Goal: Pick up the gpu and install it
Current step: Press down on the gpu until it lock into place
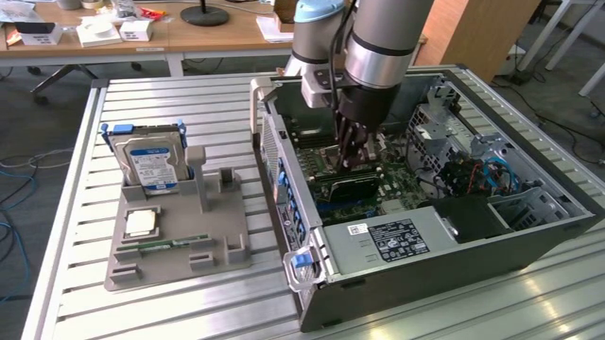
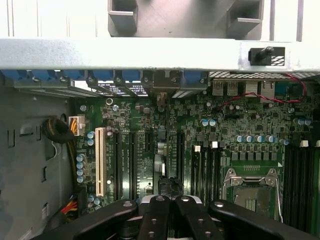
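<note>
A: Gripper (image 1: pixel 358 161) first. Where is it, and how do the fingers stand?

B: Lowered inside the open computer case (image 1: pixel 557 212), over the motherboard (image 1: pixel 402 185). In the wrist view the fingers (image 2: pixel 156 212) are drawn together. Whether they pinch the card's top edge or only press on it, I cannot tell.

A: And the gpu?

B: Directly under the fingertips. In the exterior view a dark flat card (image 1: pixel 352 185) stands on edge on the motherboard, just below the gripper. In the wrist view a narrow dark piece sits between the fingertips, over the slot area near the white expansion slot (image 2: pixel 99 161).

A: Seated?

B: Judgement only: the card looks upright and in line with the slots, so the pick-up is done and the install is at or near insertion. Full seating cannot be confirmed from these pictures. The gripper has not let go and cleared the case.

A: Outward from there?

B: CPU socket (image 2: pixel 250 192) beside the gripper, no cooler on it. Power supply (image 1: pixel 402 241) at the case's near end. Well apart, on the exterior view's left, the grey parts fixture (image 1: pixel 180 241) on the slatted table (image 1: pixel 189 99) holds the hard drive (image 1: pixel 149 159) upright, plus a small green memory stick (image 1: pixel 175 243) standing on edge. The upright holder beside the drive stands empty.
</note>
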`<act>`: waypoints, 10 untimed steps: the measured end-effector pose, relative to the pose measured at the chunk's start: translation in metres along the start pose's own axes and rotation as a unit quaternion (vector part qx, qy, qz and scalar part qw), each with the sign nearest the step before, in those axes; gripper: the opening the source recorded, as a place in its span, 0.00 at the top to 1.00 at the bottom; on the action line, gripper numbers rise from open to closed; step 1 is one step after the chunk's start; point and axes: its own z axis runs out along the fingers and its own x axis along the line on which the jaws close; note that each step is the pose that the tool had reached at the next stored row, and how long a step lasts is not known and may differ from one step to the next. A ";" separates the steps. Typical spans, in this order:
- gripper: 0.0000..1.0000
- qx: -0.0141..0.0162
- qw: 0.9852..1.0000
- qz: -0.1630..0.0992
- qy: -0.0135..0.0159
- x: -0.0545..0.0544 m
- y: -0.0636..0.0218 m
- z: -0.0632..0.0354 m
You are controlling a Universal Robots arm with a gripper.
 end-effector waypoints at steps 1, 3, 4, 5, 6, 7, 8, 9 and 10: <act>0.90 0.000 1.000 0.000 0.000 0.000 0.0000 0.0010; 0.90 0.000 1.000 0.000 0.000 0.000 0.0000 0.0034; 0.90 0.000 1.000 0.000 0.000 0.000 -0.0001 0.0042; 0.90 0.000 1.000 0.000 0.000 0.000 0.0000 0.0042; 0.90 0.000 1.000 0.000 0.000 0.000 0.0000 0.0042; 0.90 0.000 1.000 0.000 0.000 0.000 0.0000 0.0042; 0.90 0.000 1.000 0.000 0.000 0.000 0.0000 0.0043; 0.90 0.000 1.000 0.000 0.000 0.000 -0.0001 0.0049; 0.90 0.000 1.000 0.000 0.000 0.000 -0.0001 0.0058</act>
